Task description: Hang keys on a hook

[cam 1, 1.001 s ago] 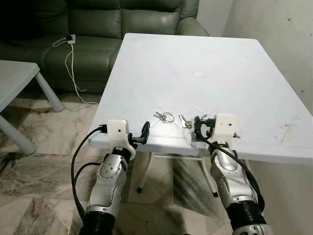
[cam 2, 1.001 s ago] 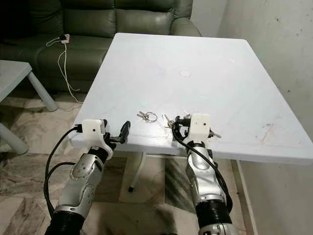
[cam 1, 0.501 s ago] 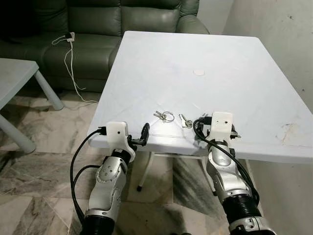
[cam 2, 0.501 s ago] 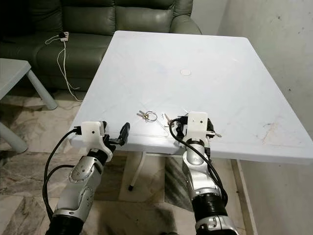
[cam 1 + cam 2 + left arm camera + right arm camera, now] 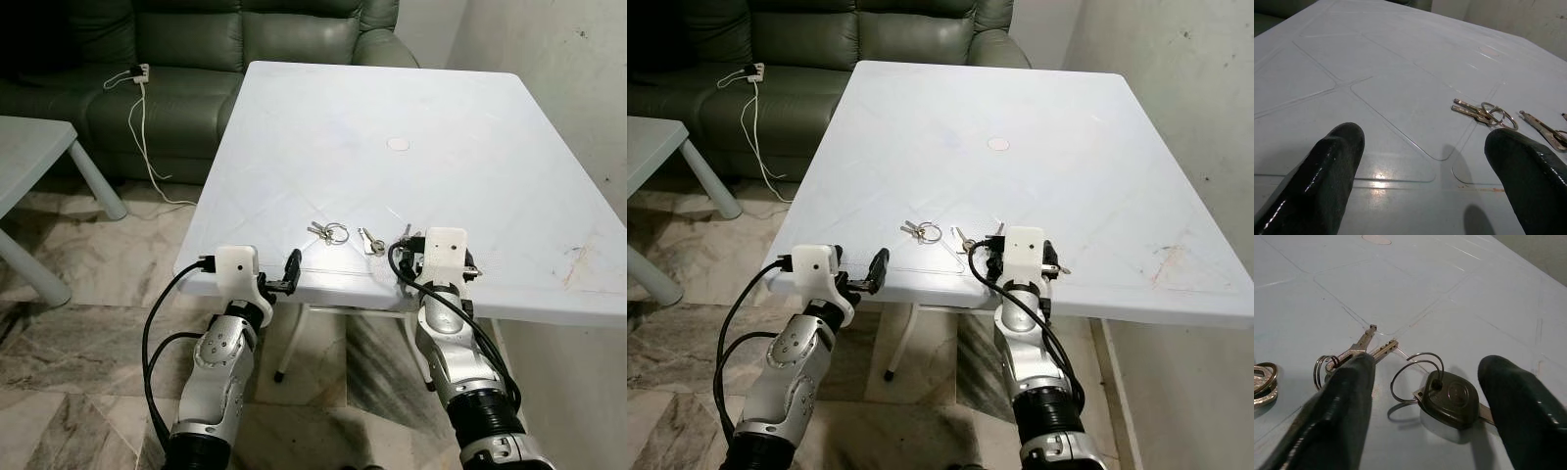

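Keys [image 5: 1447, 394] on table [image 5: 441, 108], right fingers [image 5: 1347, 401] astride

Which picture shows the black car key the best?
The right wrist view: the black car key lies large between the open right gripper fingers, wire ring attached. In the eye views it hides behind that gripper's white mount. The left wrist view catches other keys, not clearly this one.
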Controlling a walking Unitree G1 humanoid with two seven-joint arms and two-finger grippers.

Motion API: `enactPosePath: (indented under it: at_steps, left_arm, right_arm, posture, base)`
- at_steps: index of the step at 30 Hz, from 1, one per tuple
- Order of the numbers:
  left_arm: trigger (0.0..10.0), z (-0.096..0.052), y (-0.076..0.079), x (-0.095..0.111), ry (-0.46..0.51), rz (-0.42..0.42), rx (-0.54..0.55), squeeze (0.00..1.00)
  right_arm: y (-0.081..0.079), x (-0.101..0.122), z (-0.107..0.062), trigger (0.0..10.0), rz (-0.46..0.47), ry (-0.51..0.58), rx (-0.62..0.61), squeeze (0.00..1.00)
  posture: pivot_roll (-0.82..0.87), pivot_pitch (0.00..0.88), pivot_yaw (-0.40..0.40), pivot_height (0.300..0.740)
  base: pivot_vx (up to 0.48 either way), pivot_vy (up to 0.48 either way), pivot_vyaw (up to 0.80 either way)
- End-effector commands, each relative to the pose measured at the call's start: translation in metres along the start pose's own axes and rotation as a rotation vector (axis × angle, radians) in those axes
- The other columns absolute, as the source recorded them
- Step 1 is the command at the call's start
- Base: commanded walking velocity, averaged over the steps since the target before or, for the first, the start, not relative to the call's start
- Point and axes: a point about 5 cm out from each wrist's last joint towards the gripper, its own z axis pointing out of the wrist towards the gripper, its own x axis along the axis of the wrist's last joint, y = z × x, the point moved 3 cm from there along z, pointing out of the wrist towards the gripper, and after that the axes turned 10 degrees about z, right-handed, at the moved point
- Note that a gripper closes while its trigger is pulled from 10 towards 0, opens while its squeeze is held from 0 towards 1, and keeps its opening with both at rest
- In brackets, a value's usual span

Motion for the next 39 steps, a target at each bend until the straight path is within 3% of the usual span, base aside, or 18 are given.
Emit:
enactPosePath:
  at_steps: [1,36,37,38,39]
  left_arm:
    - [10.0,-0.0003,0.0017,0.0029,0.005,0.005,0.002,0.0]
    - [10.0,-0.0008,0.0012,0.0029,0.0,-0.012,0.012,0.0]
    - [10.0,-0.0008,0.0012,0.0031,0.0,-0.012,0.013,0.0]
    - [10.0,-0.0008,0.0013,0.003,0.0,-0.012,0.013,0.0]
    - [10.0,-0.0008,0.0013,0.003,0.0,-0.012,0.013,0.0]
  right_arm:
    - [0.0015,-0.0026,-0.001,0.0,-0.013,-0.007,-0.004,0.0]
    - [0.0069,-0.0056,-0.0034,0.1,-0.04,-0.005,-0.022,0.0]
    - [0.0074,-0.007,-0.0028,6.4,-0.039,-0.02,-0.024,0.0]
    - [0.0077,-0.0086,-0.002,10.0,-0.045,-0.035,-0.025,0.0]
    - [0.0077,-0.0086,-0.002,10.0,-0.045,-0.035,-0.025,0.0]
  posture:
    - [0.0,0.111,-0.073,0.74]
    - [0.0,0.126,-0.071,0.74]
    - [0.0,0.127,-0.071,0.74]
    - [0.0,0.126,-0.07,0.74]
    - [0.0,0.126,-0.07,0.74]
  base:
    - [0.0,0.0,0.0]
    - [0.0,0.0,0.0]
    - [0.0,0.0,0.0]
    - [0.0,0.0,0.0]
    - [0.0,0.0,0.0]
